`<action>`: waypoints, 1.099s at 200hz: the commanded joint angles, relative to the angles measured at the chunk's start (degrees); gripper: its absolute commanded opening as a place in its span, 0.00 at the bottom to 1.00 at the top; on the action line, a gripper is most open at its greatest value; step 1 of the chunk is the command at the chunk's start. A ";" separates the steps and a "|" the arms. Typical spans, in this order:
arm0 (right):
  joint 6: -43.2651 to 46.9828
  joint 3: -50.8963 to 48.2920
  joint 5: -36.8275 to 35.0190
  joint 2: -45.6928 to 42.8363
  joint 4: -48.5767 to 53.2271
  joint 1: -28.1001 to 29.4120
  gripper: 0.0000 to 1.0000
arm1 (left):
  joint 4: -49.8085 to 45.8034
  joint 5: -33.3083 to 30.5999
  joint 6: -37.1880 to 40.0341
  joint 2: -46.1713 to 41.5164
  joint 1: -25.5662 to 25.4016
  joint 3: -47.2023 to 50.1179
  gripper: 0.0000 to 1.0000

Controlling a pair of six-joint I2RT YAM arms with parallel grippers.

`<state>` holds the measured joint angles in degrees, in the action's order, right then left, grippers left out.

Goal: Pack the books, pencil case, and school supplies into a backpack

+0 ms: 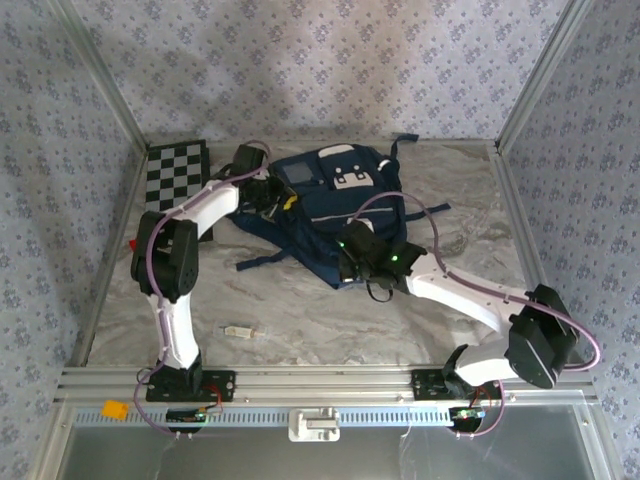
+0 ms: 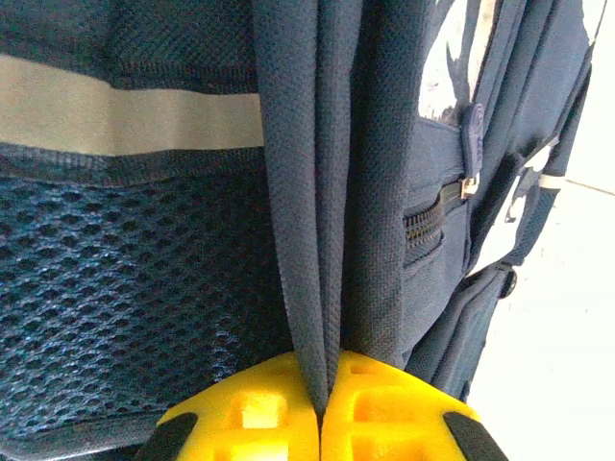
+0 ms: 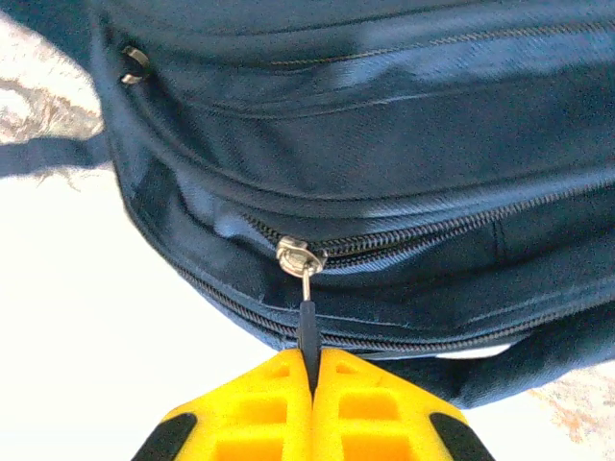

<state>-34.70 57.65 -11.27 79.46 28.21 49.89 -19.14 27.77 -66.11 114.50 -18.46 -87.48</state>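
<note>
The navy backpack (image 1: 335,205) lies flat at the table's far middle, front pocket up. My left gripper (image 1: 283,203) is at its left side, shut on a fold of the backpack's navy fabric (image 2: 332,192) beside a mesh pocket (image 2: 125,288); the yellow fingers (image 2: 250,413) press together. My right gripper (image 1: 347,268) is at the near edge of the backpack (image 3: 384,144), shut on the black zipper pull (image 3: 307,322) below a silver slider (image 3: 299,257). A small pale stick, the school supplies (image 1: 238,329), lies on the table near the front. The books and pencil case are hidden.
A black-and-white chequered board (image 1: 178,172) lies at the back left. A tiny red block (image 1: 133,243) sits at the left edge. Dark straps (image 1: 262,262) trail from the backpack toward the front left. Metal frame posts and patterned walls enclose the table.
</note>
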 commanded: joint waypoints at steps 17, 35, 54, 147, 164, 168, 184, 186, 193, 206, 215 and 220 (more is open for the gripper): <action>5.98 9.53 4.79 8.43 1.86 5.01 0.00 | 5.74 4.73 7.93 3.17 1.98 -7.70 0.23; 5.61 8.86 3.65 10.13 0.54 4.03 0.00 | 7.61 3.88 8.45 -2.45 2.89 -0.23 0.36; 5.08 6.44 3.30 10.47 -2.04 2.79 0.00 | 7.80 1.12 7.40 -10.04 3.27 10.07 0.42; 4.29 3.65 5.12 11.07 -6.87 1.44 0.00 | 22.15 -4.06 -13.31 -19.13 -9.28 31.38 0.38; 4.46 3.79 4.33 10.96 -6.68 1.46 0.00 | 20.31 -7.66 -15.08 -20.59 -10.25 33.81 0.35; 4.46 3.74 4.04 10.86 -6.61 1.44 0.00 | 20.35 -8.28 -15.70 -21.02 -10.26 34.62 0.35; 4.12 3.62 3.14 10.72 -6.07 1.27 0.00 | 20.33 -10.14 -16.56 -22.59 -10.17 37.43 0.37; 4.11 3.61 3.06 10.69 -6.00 1.26 0.00 | 19.87 -10.40 -16.50 -22.79 -10.14 37.55 0.38; 4.19 3.55 2.91 10.61 -6.14 1.27 0.00 | 18.91 -11.11 -16.30 -23.39 -10.09 37.96 0.38; 4.37 3.14 3.34 10.50 -6.85 1.35 0.00 | 19.56 -11.16 -16.62 -23.82 -10.55 38.62 0.37; 4.30 2.92 3.31 10.61 -7.04 1.35 0.00 | 20.58 -11.03 -17.22 -23.81 -11.30 38.55 0.37; 4.19 2.78 3.24 10.62 -7.11 1.27 0.00 | 21.02 -10.92 -17.51 -23.75 -11.69 38.32 0.37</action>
<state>-30.39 61.25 -6.24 90.17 22.17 51.62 2.02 18.39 -81.19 92.20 -28.53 -49.93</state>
